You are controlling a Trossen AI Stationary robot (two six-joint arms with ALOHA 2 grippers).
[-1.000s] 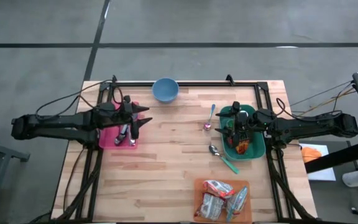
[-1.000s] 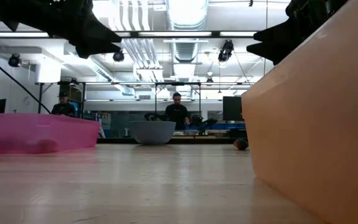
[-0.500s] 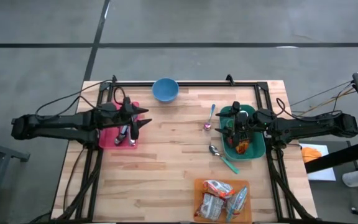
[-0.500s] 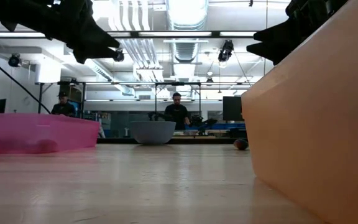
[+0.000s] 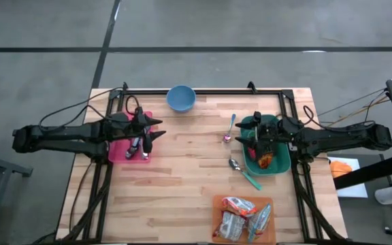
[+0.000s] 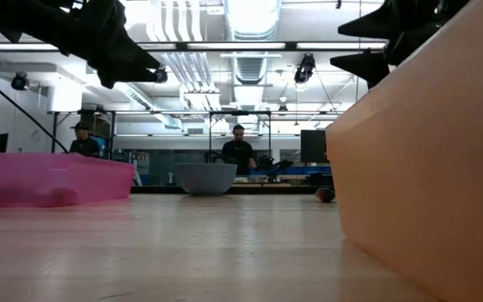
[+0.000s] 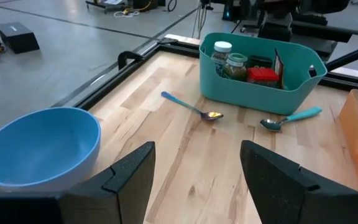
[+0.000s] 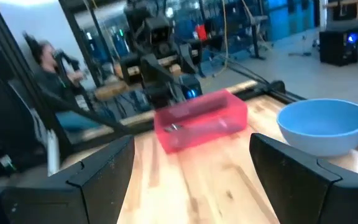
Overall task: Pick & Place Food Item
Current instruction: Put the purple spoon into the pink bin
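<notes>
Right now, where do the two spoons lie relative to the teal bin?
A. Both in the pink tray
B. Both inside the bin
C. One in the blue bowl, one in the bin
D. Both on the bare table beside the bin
D: in the left wrist view the blue-handled spoon and the teal-handled spoon both rest on the wooden table, outside the teal bin.

Overhead, table-level, two wrist views

Grey concrete floor (image 5: 250,27), bright ceiling lights (image 6: 250,17) (long strips), people seated beyond
</notes>
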